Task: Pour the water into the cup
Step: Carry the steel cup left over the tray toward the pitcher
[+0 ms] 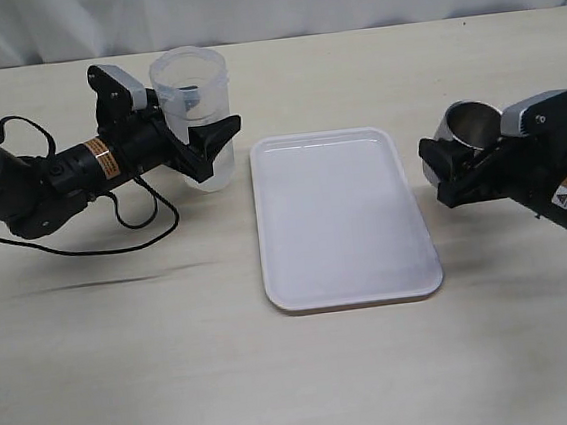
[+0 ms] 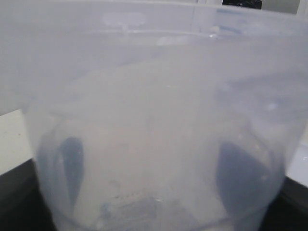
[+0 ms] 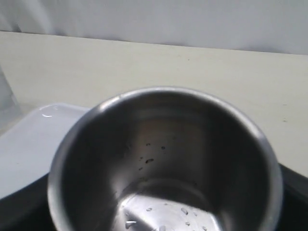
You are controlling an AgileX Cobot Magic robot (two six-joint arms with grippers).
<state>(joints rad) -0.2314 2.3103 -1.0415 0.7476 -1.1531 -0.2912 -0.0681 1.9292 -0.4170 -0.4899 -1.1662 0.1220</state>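
The left claw [image 1: 205, 145] pinched a tall translucent plastic beaker [image 1: 189, 86], upright, left of the flat white rectangular tray [image 1: 345, 227]. Probably a little water [image 1: 210, 176] sat low inside (hard to see). The right claw [image 1: 447, 162] clamped the short shiny steel cup [image 1: 468, 124], right of the tray, with droplets inside, over the pale tabletop [image 1: 178, 363].

A: What's filling the frame?
B: Translucent beaker [image 2: 154, 96]. The left gripper [image 2: 154, 187] is clamping it, and dark pads [image 2: 238, 178] are showing through both walls.
A: Background?
B: Pale table [image 2: 12, 139] is peeking past one side.
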